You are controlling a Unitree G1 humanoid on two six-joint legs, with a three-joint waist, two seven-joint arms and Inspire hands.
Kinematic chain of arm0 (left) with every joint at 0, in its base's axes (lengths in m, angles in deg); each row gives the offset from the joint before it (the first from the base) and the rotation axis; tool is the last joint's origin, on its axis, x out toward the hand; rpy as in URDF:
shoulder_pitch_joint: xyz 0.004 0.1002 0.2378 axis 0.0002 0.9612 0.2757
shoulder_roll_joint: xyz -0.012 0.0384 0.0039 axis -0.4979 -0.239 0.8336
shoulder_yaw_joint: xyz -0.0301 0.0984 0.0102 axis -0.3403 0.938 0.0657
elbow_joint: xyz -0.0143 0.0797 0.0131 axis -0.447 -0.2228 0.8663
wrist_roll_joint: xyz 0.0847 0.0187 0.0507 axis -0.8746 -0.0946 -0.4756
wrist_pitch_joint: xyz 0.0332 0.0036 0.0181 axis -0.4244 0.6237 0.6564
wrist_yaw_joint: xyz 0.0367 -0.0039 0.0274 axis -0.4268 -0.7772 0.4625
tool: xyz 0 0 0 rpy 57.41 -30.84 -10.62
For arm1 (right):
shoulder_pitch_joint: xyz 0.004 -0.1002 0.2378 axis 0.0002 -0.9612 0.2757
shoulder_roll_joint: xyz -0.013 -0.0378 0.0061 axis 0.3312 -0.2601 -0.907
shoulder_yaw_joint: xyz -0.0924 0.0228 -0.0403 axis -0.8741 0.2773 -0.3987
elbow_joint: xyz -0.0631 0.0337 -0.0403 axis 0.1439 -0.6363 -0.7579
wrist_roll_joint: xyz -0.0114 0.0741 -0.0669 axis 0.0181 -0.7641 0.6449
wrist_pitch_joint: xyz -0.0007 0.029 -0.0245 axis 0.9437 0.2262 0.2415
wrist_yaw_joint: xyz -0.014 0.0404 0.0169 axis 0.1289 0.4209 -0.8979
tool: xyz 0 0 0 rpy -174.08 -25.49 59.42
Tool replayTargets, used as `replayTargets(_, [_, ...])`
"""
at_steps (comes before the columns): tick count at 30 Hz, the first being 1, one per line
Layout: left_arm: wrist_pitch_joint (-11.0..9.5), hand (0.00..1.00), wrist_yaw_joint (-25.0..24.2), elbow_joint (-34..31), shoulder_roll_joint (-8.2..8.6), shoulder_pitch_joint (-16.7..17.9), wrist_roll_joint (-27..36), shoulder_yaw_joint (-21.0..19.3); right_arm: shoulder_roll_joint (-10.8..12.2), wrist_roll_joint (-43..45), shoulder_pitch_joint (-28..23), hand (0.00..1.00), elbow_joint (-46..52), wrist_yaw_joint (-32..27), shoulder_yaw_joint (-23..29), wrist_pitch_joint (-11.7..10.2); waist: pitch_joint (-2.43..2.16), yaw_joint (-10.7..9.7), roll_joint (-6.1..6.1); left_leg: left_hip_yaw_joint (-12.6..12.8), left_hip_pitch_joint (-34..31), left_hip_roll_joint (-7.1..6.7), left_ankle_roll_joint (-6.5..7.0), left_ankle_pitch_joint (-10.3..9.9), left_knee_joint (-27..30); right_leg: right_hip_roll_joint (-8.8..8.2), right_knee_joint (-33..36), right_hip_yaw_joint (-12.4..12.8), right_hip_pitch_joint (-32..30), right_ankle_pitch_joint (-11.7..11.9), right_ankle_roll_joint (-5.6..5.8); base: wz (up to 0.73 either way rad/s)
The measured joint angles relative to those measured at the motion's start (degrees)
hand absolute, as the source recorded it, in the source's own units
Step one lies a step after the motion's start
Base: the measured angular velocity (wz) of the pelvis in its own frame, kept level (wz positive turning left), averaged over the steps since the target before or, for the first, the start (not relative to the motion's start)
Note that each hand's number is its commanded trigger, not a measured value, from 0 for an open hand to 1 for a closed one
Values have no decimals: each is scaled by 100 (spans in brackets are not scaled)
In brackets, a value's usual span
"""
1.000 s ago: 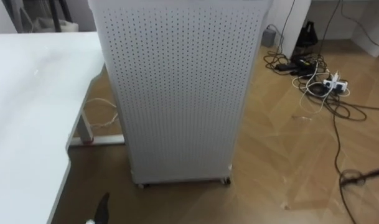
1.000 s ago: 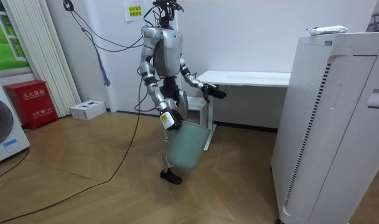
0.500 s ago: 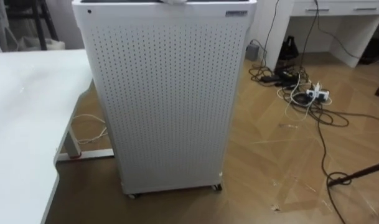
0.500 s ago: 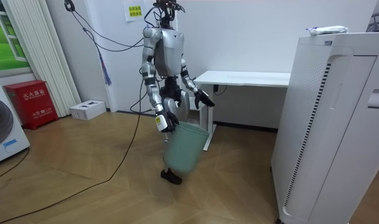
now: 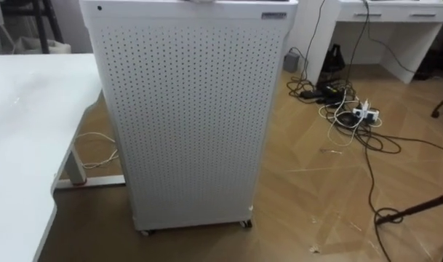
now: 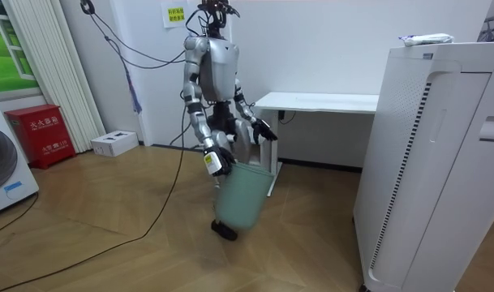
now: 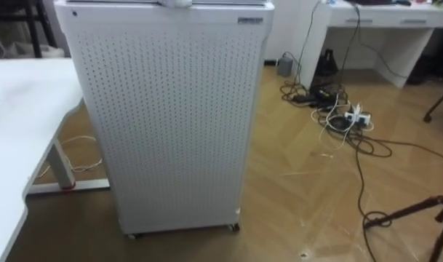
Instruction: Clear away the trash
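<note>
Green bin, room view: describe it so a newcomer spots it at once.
Start at the white desk against the back wall; the robot stands before it. The pale green plastic bin hangs tilted from its right hand. It is the only green container; the red cabinet and small white box stand on the floor at the room view's left.

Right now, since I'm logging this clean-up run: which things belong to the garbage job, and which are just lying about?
Job: green bin in the right hand; left hand, free; packet atop the white perforated unit, likely the garbage.
Lying about: white table; floor cables; red box; white box.
</note>
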Motion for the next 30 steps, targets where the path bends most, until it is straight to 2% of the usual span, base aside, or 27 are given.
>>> replayTargets(1, [3, 0, -1, 3, 4, 12, -4, 11, -2, 1, -20, 100, -9, -13, -6, 0, 36, -9, -61, -128, -239, 0, 46, 43, 380, 19, 37, 111, 42, -32, -41, 28])
replayTargets(2, [1, 0, -1, 3, 35, 23, 9, 39, -7, -85, -72, 100, -15, -60, 0, 1, 13, 22, -48, -304, -592, -198, 175, -63, 395, 29, 118, 300, 68, -123, -89, 21])
replayTargets(3, [-4, 0, -1, -3, 44, 15, 9, 79, -7, -130, -87, 100, -24, -87, 16, 3, 14, 47, -49, -311, -763, -313, 186, -71, 246, 44, 140, 409, 80, -163, -98, 18])
replayTargets(4, [-14, 0, -4, -11, 67, 14, 6, 130, -34, -180, -92, 100, -30, -136, 71, 26, 19, 108, -47, -325, -1064, -549, 135, -19, -269, 54, 177, 600, 80, -253, -67, 0])
replayTargets(5, [-14, 0, -5, -11, 78, 37, 5, 117, -63, -205, -78, 100, -28, -138, 50, 44, 9, 190, -5, -324, -1306, -730, -29, 244, -992, 62, 196, 713, 97, -308, -65, -29])
replayTargets(6, [-14, 0, -2, -11, 77, 66, 4, 66, -62, -204, -80, 100, -20, -132, 43, 48, -1, 301, 42, -340, -1469, -785, -74, 580, -1753, 79, 246, 777, 105, -386, -79, -42])
replayTargets(8, [-11, 0, 8, -11, 78, 189, 3, -29, -47, -186, -109, 100, -18, -109, -31, 96, -8, 336, 63, -528, -1497, -758, -26, 915, -2547, 72, 377, 783, 233, -599, -106, -47])
replayTargets(9, [-9, 0, 5, -10, 85, 266, -30, -56, -44, -141, -136, 100, -19, -107, -56, 131, -11, 323, 68, -653, -1469, -695, -15, 1144, -2695, 57, 493, 788, 361, -793, -91, -36])
replayTargets(10, [-7, 0, -1, -12, 88, 286, -58, -65, -45, -113, -162, 100, -22, -107, -61, 148, -20, 313, 59, -611, -1467, -681, 2, 1365, -2617, 46, 522, 812, 425, -892, -72, -33])
replayTargets(11, [-7, 0, -9, -62, 99, 287, -58, -74, -46, -108, -202, 100, -20, -108, -63, 170, -46, 340, 6, -513, -1483, -699, 127, 1645, -2423, -22, 619, 906, 481, -1088, -6, -30])
replayTargets(12, [-14, 0, -11, -159, 105, 262, -44, -106, -42, -109, -197, 100, -12, -99, -58, 174, -66, 341, -39, -388, -1507, -740, 243, 1717, -2188, -148, 650, 931, 571, -1253, 87, -30])
replayTargets(13, [-23, 0, -9, -190, 103, 241, -41, -126, -35, -110, -202, 100, -12, -79, -59, 174, -72, 325, -99, -333, -1514, -786, 291, 1685, -2061, -230, 651, 931, 627, -1318, 164, -20])
replayTargets(14, [-58, 0, -4, -227, 95, 188, -46, -151, -23, -105, -209, 100, -3, -50, -59, 176, -81, 328, -210, -222, -1514, -891, 457, 1571, -1799, -423, 671, 859, 747, -1437, 287, -26])
replayTargets(15, [-69, 0, -12, -224, 97, 87, -22, -146, -34, -101, -190, 100, 1, -61, -53, 178, -83, 406, -279, -157, -1521, -991, 646, 1345, -1495, -608, 813, 720, 801, -1536, 413, -35])
replayTargets(16, [-69, 0, -20, -224, 103, 37, -16, -146, -47, -102, -173, 100, 1, -62, -52, 181, -76, 437, -291, -153, -1514, -1029, 670, 1177, -1341, -685, 1002, 577, 793, -1550, 444, -42])
replayTargets(17, [-98, 0, -23, -223, 110, -51, -5, -134, -66, -108, -143, 100, 1, -73, -52, 182, -66, 430, -285, -141, -1439, -1092, 705, 888, -1119, -871, 1536, 295, 734, -1482, 560, -22])
replayTargets(18, [-152, 0, -18, -223, 99, -147, 9, -114, -73, -117, -113, 100, 2, -118, -41, 182, -44, 400, -280, -129, -1278, -1175, 750, 682, -1018, -1077, 2290, 183, 547, -1221, 703, -7])
replayTargets(19, [-191, 0, -13, -224, 100, -210, 7, -99, -80, -138, -98, 100, -3, -143, -12, 184, -30, 390, -272, -122, -1187, -1201, 786, 590, -987, -1153, 2666, 177, 447, -1014, 741, 12])
replayTargets(20, [-282, 0, 9, -225, 100, -258, 9, -48, -111, -229, -93, 100, -9, -188, 30, 189, 6, 401, -221, -143, -1007, -1243, 855, 454, -986, -1250, 3255, 174, 264, -474, 761, 10])
replayTargets(21, [-382, 0, 30, -222, 92, -339, 3, -12, -141, -275, -76, 100, 1, -177, 49, 189, -43, 410, -135, -216, -860, -1248, 905, 298, -1011, -1277, 3729, 191, 13, -16, 759, 0])
replayTargets(22, [-403, 0, 48, -230, 88, -360, -8, -5, -137, -275, -64, 100, 17, -166, 49, 178, -44, 417, -127, -245, -789, -1248, 907, 249, -1056, -1269, 3903, 193, -137, -6, 745, -8])
replayTargets(24, [-413, 0, 85, -233, 127, -388, -1, 5, -120, -310, -71, 100, 242, -108, 27, 170, -11, 384, -6, -417, -472, -1215, 856, 203, -1309, -1110, 3844, 72, -686, -356, 657, 13])
replayTargets(25, [-412, 0, 86, -238, 139, -384, 0, 12, -119, -312, -71, 100, 270, -113, 24, 170, -1, 347, 12, -489, -430, -1203, 848, 198, -1358, -1034, 3686, 51, -811, -428, 652, 55])
replayTargets(26, [-412, 0, 95, -311, 145, -370, 2, 14, -108, -324, -78, 100, 367, -115, 24, 170, -17, 249, 83, -654, -349, -1173, 837, 188, -1427, -871, 3122, 49, -1003, -524, 641, 66])
replayTargets(28, [-413, 0, 159, -382, 141, -377, 2, 52, -69, -333, -52, 100, 391, -114, 7, 116, -2, 196, 53, -830, -155, -1175, 791, 206, -1681, -765, 1890, 120, -1059, -493, 639, 60])
replayTargets(29, [-413, 0, 193, -399, 131, -364, 4, 99, -54, -321, -29, 100, 387, -114, -9, 83, -19, 173, 35, -967, -21, -1182, 741, 189, -1810, -714, 967, 177, -979, -292, 638, 60])
replayTargets(30, [-412, 0, 235, -415, 132, -350, 1, 132, -53, -283, -27, 100, 387, -111, -27, 48, -19, 97, 42, -1160, 102, -1174, 677, 151, -1859, -639, 557, 213, -851, 276, 548, 69])
